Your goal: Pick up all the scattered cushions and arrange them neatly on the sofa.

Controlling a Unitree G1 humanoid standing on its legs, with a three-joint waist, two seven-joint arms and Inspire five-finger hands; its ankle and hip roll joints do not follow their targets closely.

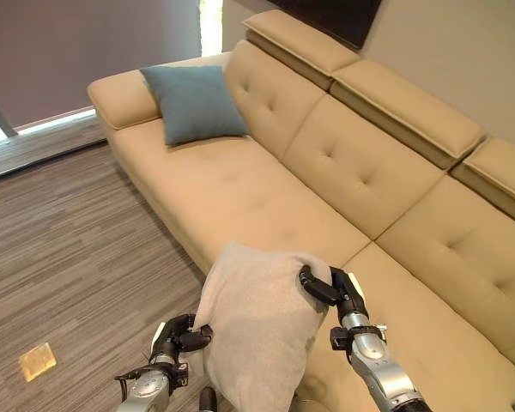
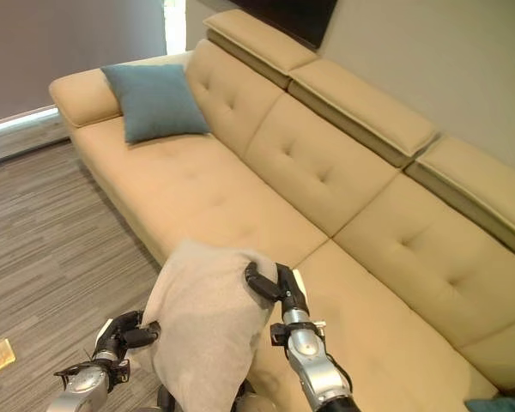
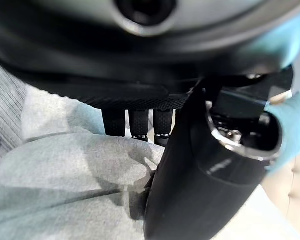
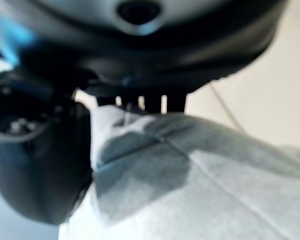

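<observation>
A light grey cushion [image 1: 257, 330] hangs in front of the beige sofa [image 1: 343, 172], held between both hands. My left hand [image 1: 177, 337] pinches its lower left edge, and the grey fabric [image 3: 80, 175] bunches past its thumb in the left wrist view. My right hand [image 1: 330, 290] curls over the cushion's upper right corner by the seat's front edge; the cloth [image 4: 200, 175] lies under its fingers in the right wrist view. A teal cushion [image 1: 193, 103] leans upright against the sofa's far armrest.
Striped grey carpet [image 1: 69, 249] lies left of the sofa, with a small yellowish patch [image 1: 36, 361] on it near me. Another teal object [image 2: 502, 402] peeks in at the sofa's near right end. The long seat [image 1: 240, 189] between the cushions is bare.
</observation>
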